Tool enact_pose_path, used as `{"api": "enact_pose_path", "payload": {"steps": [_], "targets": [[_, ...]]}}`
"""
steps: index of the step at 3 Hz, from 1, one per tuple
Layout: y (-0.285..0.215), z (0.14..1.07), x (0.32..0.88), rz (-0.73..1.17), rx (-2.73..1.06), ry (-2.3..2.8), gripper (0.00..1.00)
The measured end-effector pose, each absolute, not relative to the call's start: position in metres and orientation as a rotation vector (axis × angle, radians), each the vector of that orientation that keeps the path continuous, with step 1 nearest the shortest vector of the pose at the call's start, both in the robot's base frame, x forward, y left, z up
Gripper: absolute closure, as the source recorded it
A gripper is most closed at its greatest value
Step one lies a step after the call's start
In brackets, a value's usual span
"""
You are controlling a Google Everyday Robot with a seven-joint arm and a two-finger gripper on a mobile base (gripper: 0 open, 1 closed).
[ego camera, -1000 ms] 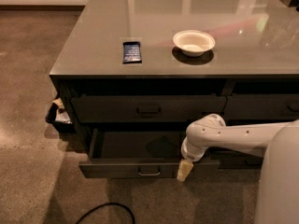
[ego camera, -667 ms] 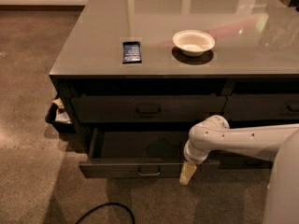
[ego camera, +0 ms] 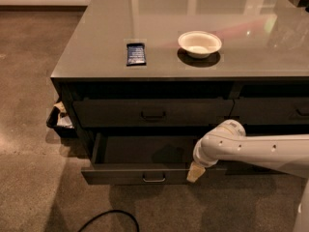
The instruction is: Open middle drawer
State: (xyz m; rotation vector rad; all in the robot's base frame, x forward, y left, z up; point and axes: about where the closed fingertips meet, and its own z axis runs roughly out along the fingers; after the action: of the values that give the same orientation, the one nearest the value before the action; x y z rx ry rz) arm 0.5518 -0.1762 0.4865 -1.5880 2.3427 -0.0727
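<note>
1. The middle drawer (ego camera: 120,174) juts out over the floor (ego camera: 29,187), and its inside can be reached from above.
2. The end effector (ego camera: 194,172) and arm (ego camera: 260,151) bar the drawer's right end (coming in from the right).
3. A cable (ego camera: 108,219) lies on the floor in front.
4. On the tabletop (ego camera: 96,42), a packet (ego camera: 135,53) and a bowl (ego camera: 199,43) sit well apart, with room between them.

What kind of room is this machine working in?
Probably an office kitchenette or break area: a grey counter with a white bowl on top and a waste bin beside it. The gripper hangs at the front of the pulled-out drawer.
</note>
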Motion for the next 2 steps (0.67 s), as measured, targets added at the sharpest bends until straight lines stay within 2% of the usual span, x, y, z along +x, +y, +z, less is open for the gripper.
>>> {"api": "enact_pose_path", "payload": {"steps": [2], "targets": [[-0.165, 0.491, 0.597, -0.082, -1.568, 2.257, 0.61]]}}
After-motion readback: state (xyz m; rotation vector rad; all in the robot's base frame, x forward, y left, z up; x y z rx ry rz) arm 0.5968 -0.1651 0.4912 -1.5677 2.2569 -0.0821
